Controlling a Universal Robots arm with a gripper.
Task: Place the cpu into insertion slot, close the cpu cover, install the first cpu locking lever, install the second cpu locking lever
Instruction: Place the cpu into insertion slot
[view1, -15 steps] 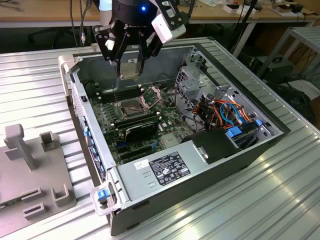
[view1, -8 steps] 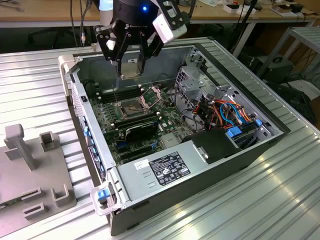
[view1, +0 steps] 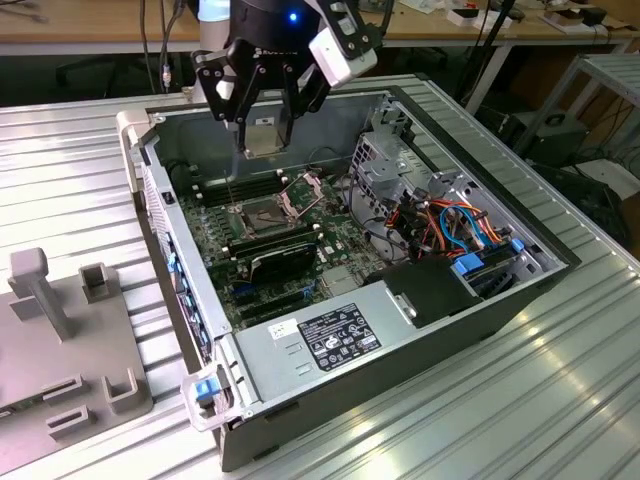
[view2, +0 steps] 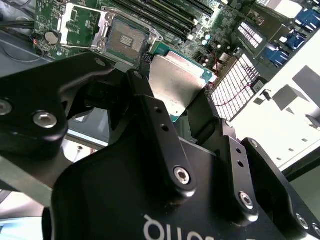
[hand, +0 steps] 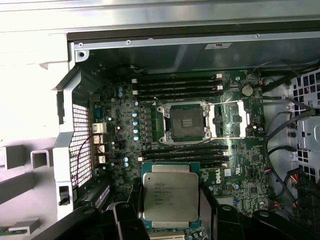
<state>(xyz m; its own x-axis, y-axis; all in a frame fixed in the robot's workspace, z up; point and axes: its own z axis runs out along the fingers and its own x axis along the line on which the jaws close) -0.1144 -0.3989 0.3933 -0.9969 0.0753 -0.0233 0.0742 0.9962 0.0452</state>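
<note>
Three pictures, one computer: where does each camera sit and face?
Exterior view: off the arm, beside the open computer case, looking down into it; shows the tool gripping the cpu.
First wrist view: on the arm, facing straight down at the insertion slot and open cpu cover; tool parts flank the cpu.
Second wrist view: on the arm behind the tool, looking slantwise past its fingers.
All three share the cpu and insertion slot.

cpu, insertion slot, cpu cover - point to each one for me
cpu (hand: 170, 196): first wrist view, middle of its silver-grey face.
insertion slot (hand: 183, 121): first wrist view, dark centre of the open socket.
cpu cover (hand: 242, 119): first wrist view, outer bar of the swung-open metal frame.
</note>
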